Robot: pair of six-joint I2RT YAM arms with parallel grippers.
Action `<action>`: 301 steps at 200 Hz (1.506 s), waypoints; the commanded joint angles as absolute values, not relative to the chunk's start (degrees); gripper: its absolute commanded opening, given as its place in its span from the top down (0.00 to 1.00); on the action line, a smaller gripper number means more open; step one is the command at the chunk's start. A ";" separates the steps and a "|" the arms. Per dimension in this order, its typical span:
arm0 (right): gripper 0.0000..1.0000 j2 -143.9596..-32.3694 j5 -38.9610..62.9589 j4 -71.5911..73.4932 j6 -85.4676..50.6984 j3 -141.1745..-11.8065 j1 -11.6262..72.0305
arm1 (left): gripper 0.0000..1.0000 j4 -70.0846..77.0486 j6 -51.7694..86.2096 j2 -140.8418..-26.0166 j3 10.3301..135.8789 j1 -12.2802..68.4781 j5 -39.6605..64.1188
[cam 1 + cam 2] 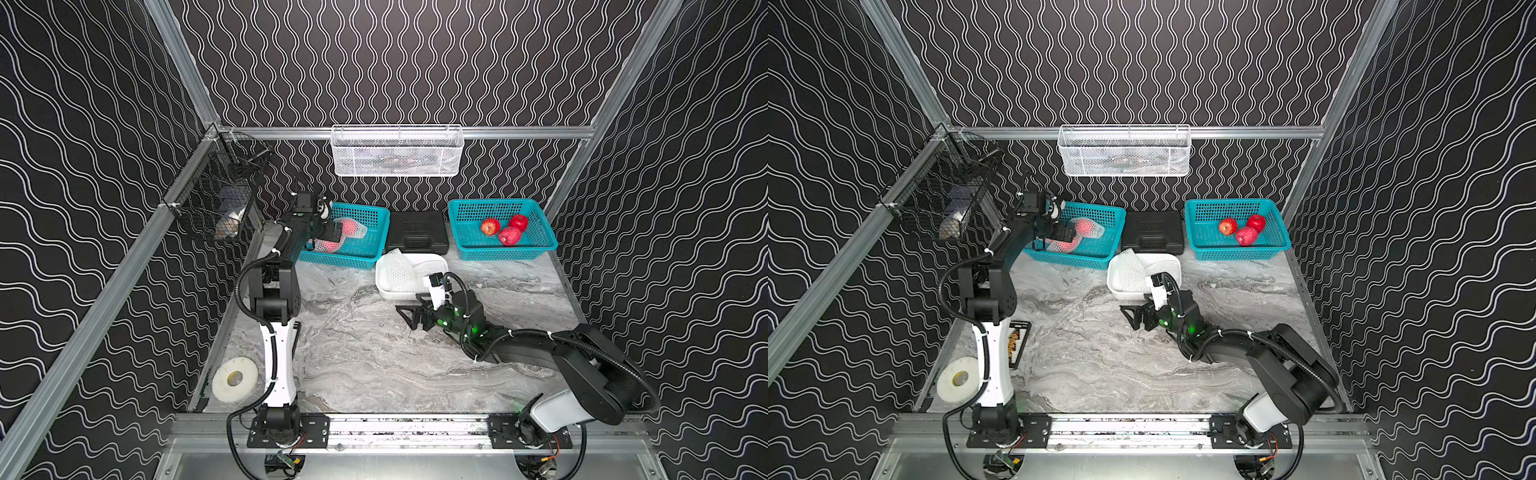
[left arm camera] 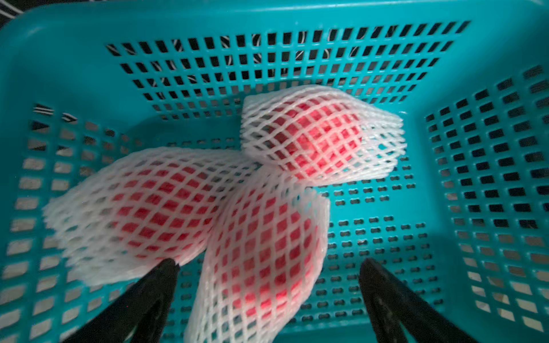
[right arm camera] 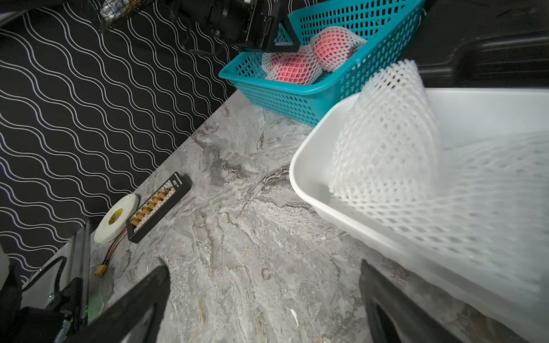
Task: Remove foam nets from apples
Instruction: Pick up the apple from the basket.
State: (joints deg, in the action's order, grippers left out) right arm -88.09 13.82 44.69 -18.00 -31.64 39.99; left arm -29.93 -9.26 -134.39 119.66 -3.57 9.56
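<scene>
Three apples in white foam nets lie in the left teal basket [image 1: 365,254]. In the left wrist view one netted apple [image 2: 312,139] lies far, one [image 2: 148,208] to the side, and one [image 2: 261,258] sits between my jaws. My left gripper [image 2: 269,262] [image 1: 332,237] is open above this basket, its fingers apart from that net. Three bare red apples [image 1: 510,236] rest in the right teal basket [image 1: 538,245]. Empty foam nets [image 1: 397,270] [image 3: 386,133] lie in the white tub [image 1: 386,291]. My right gripper [image 1: 409,318] [image 3: 264,265] hangs open over bare table beside the tub.
A black case [image 1: 417,232] sits between the two baskets. A tape roll [image 1: 235,379] and a black connector board [image 1: 1019,343] lie at the table's left edge. A white wire basket [image 1: 397,151] hangs on the back wall and a black wire basket [image 1: 216,195] on the left wall.
</scene>
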 commanded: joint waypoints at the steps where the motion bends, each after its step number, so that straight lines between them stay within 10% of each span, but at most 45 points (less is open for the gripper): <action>1: 0.00 -89.45 15.24 49.86 -19.10 -32.34 40.22 | 0.01 -27.45 -12.01 -136.24 120.54 -3.79 11.93; 301: 0.00 -93.97 15.82 48.08 -22.32 -34.89 40.43 | 0.14 -25.33 -10.72 -138.32 117.05 -3.52 14.72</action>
State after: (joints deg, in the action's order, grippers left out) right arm -93.86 15.49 46.48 -21.65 -34.30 40.38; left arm -25.28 -10.22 -137.97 117.32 -3.66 14.90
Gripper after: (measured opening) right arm 0.999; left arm 0.869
